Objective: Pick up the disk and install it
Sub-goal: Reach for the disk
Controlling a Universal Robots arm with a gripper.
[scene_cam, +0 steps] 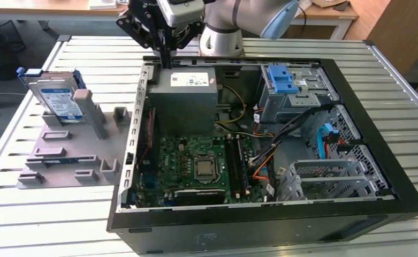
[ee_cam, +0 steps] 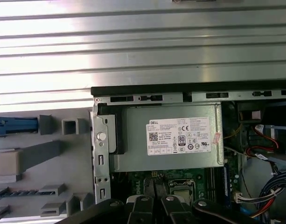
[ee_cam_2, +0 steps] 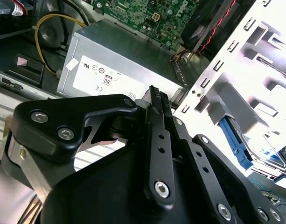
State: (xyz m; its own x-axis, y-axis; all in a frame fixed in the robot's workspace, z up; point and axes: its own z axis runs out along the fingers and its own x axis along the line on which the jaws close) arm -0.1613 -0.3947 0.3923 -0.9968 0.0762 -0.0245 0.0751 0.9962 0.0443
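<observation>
The disk (scene_cam: 57, 99), silver with a blue-and-white label and blue rails, stands on edge in a grey holder (scene_cam: 69, 158) at the exterior view's left, beside the open computer case (scene_cam: 266, 214). In the first wrist view its blue rail (ee_cam: 14, 125) shows at the picture's edge. My gripper (scene_cam: 166, 62) hangs over the case's far wall, just above the grey power supply (scene_cam: 187, 96), well to the right of the disk. Its fingers (ee_cam: 143, 205) are shut together with nothing between them. In the second wrist view the gripper (ee_cam_2: 154, 93) points at the power supply (ee_cam_2: 119, 60).
Inside the case lie a green motherboard (scene_cam: 198, 163), a bright blue latch piece (scene_cam: 283, 80) on a drive bay, a metal drive cage (scene_cam: 330, 174) and loose cables (scene_cam: 294, 128). The case and holder rest on a slatted metal table (scene_cam: 23, 214).
</observation>
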